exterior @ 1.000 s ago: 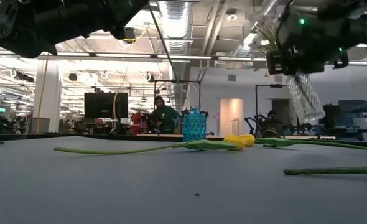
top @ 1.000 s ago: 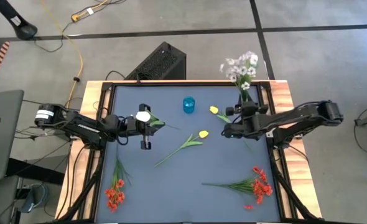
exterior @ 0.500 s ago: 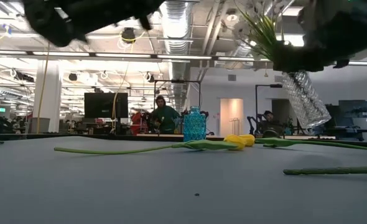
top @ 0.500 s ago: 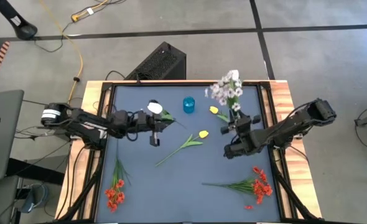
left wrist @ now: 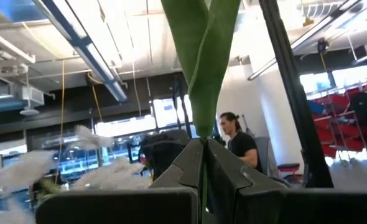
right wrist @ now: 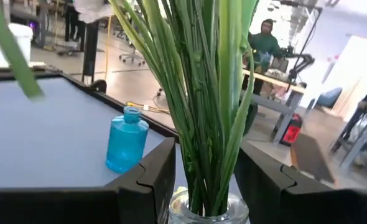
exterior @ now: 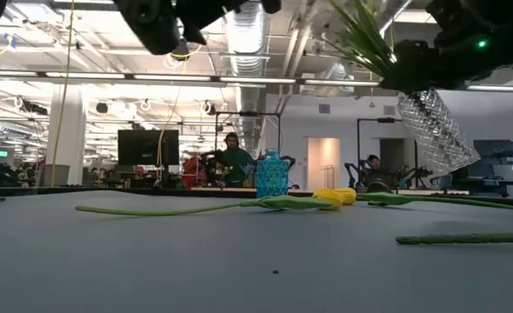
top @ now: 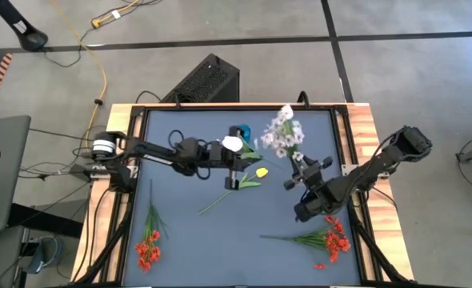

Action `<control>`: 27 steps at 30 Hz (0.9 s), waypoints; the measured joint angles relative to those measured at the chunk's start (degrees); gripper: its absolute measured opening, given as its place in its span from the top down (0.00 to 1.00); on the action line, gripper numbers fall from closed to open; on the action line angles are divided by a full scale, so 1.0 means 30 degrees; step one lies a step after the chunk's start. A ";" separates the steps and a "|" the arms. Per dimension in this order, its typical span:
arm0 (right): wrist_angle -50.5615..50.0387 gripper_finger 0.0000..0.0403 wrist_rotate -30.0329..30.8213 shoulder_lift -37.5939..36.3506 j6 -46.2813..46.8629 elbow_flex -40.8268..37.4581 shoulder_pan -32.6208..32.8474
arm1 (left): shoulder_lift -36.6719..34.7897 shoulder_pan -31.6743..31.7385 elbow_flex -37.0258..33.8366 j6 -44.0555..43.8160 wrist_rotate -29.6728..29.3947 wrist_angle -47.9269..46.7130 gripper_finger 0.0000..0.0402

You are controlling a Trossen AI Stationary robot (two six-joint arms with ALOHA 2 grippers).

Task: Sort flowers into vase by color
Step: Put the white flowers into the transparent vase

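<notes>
A white tulip [top: 232, 144] is held aloft by the left gripper [top: 234, 162], whose fingers [left wrist: 185, 167] are pressed together on the green stem [left wrist: 203, 56]; the blossom sits just beside the gripper, toward the far edge of the table [top: 172, 216]. A small blue bottle [top: 240, 130] is seen just past that blossom, partly hidden by it.

A clear glass vase [exterior: 436, 129] is gripped by the right gripper [top: 302, 178], its fingers [right wrist: 156, 169] closed part-way around the vase's neck. The vase is carried above the table and tilted. From it a spray of pale lilac-white blossoms [top: 282, 134] rises, leaning toward the left gripper, so that the blossoms lie near the white tulip but apart from it.

Below and between the two grippers a yellow tulip [top: 260, 172] lies flat on the mat, its long stem stretching away toward the near-left. A second yellow tulip cannot be made out clearly under the spray. Near the right gripper, on its near side, a bunch of red flowers [top: 334, 238] rests on the table. Another red bunch [top: 147, 247] lies well apart from the left gripper, at the near-left corner.

In the room beyond, a person [exterior: 233, 161] is seated at a desk.
</notes>
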 joint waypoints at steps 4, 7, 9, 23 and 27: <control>0.1007 0.58 0.0006 0.0000 -0.2522 0.0000 0.0070 | 0.0858 -0.0007 0.0962 -0.0095 0.0005 -0.0223 1.00; 0.1253 0.58 0.0006 0.0000 -0.3448 0.0000 0.0038 | 0.1351 -0.0007 0.1521 -0.0233 -0.0146 -0.0043 1.00; 0.1261 0.58 0.0006 0.0000 -0.3488 0.0000 0.0026 | 0.1693 -0.0007 0.1745 -0.0021 -0.0565 -0.0077 1.00; 0.1239 0.58 -0.0001 0.0000 -0.3697 0.0000 -0.0001 | 0.2700 0.0066 0.2828 0.1337 -0.1320 -0.0153 1.00; 0.1248 0.58 0.0006 0.0000 -0.3697 0.0000 -0.0148 | 0.4273 0.0174 0.3703 0.1402 -0.1754 0.0296 1.00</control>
